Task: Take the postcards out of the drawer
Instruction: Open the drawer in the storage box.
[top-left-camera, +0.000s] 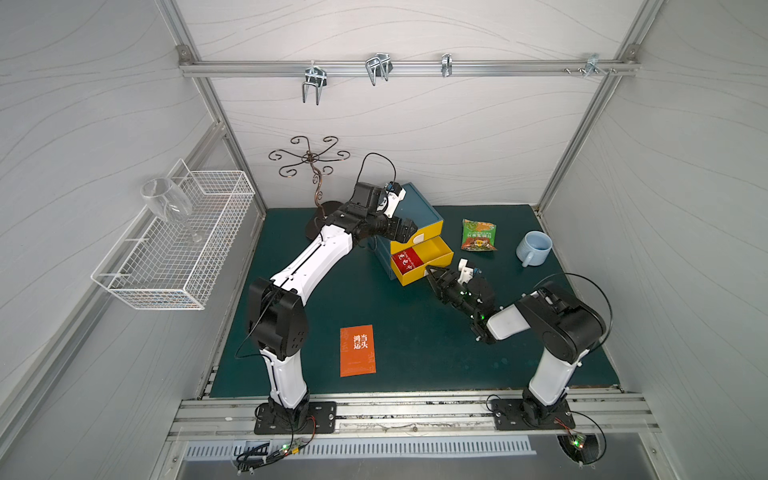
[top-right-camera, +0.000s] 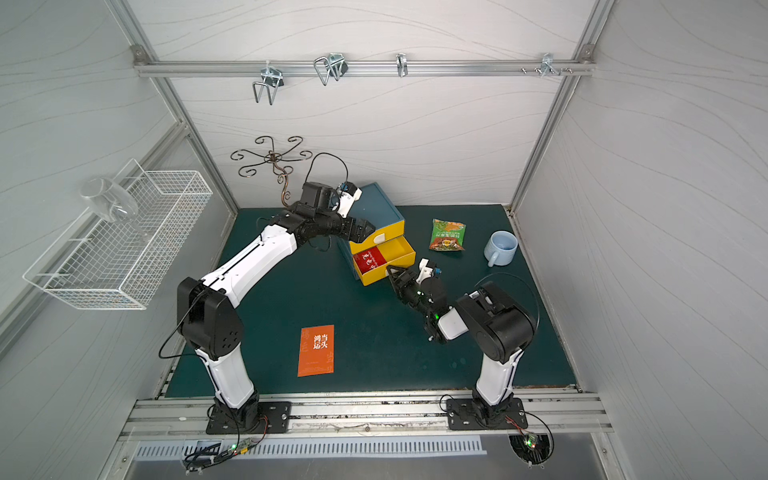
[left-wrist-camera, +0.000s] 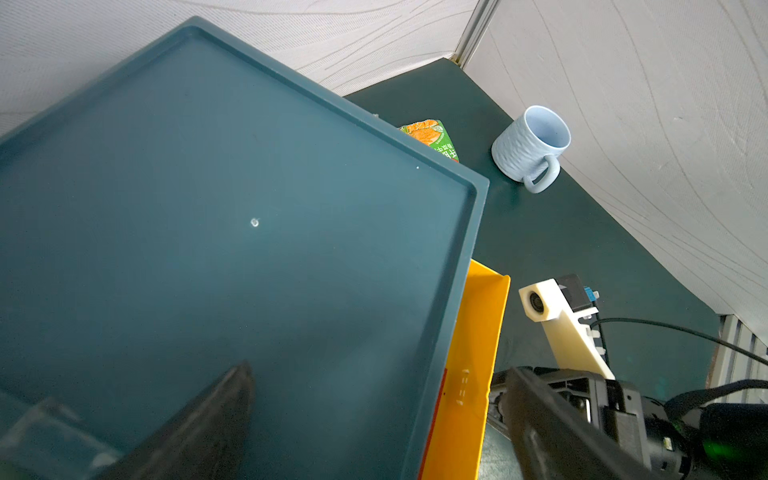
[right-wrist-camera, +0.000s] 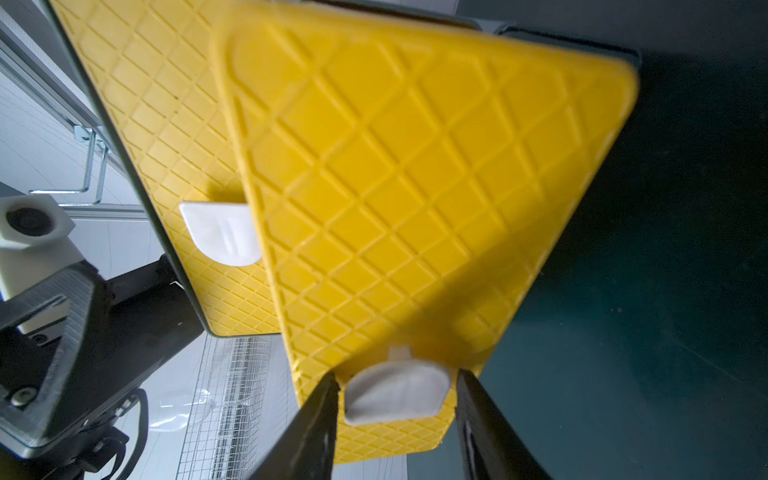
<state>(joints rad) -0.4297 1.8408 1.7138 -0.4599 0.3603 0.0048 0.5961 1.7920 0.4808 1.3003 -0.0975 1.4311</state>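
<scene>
In yellow drawer (top-left-camera: 441, 248), red lettered postcard (top-left-camera: 409, 260)

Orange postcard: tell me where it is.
In both top views the orange postcard lies flat on the green mat, near its front edge, beside the left arm.

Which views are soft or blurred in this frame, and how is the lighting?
Right wrist view: the open drawer's front is smeared, its white handle soft; left wrist view: the near finger is out of focus, the mug sharp; both top views: evenly lit, crisp, the orange postcard characters legible.
</scene>
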